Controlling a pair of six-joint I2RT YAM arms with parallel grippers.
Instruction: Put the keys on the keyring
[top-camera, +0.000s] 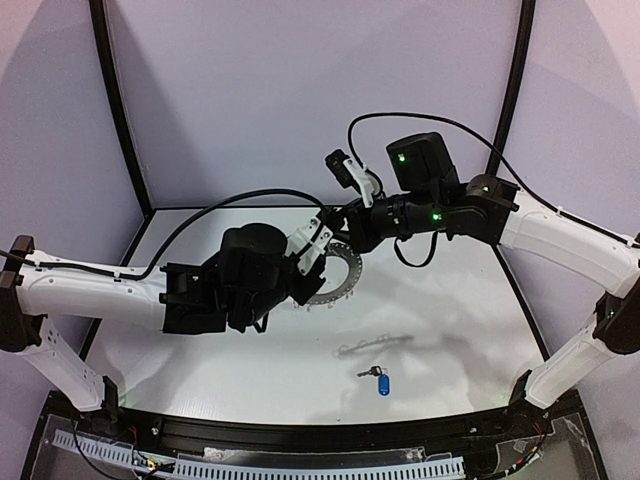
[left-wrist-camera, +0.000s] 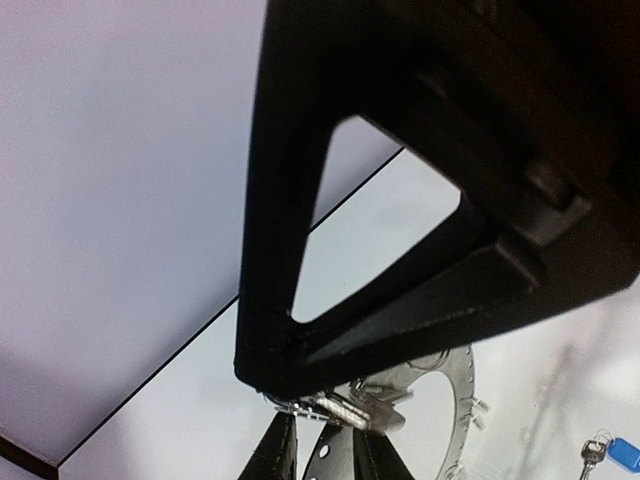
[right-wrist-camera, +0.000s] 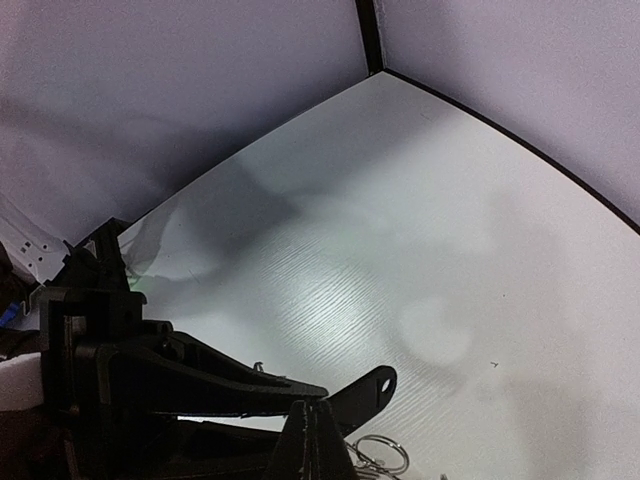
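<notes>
Left claw (top-camera: 312, 252) pinches the keyring (top-camera: 340, 275) by its rim at mid-frame, probably to steady it for threading. Your right claw (top-camera: 345, 222), pressed together, noses in at the wire loops (right-wrist-camera: 380, 455); you can't tell if it grips one. Only the blue-tagged key lies lower centre on the worktop (top-camera: 460, 330). It isn't threaded yet.

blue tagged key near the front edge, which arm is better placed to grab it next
Right, probably. The blue tagged key lies slightly to its side, and the left gripper seems busy pinching a small metal piece at the keyring.
</notes>
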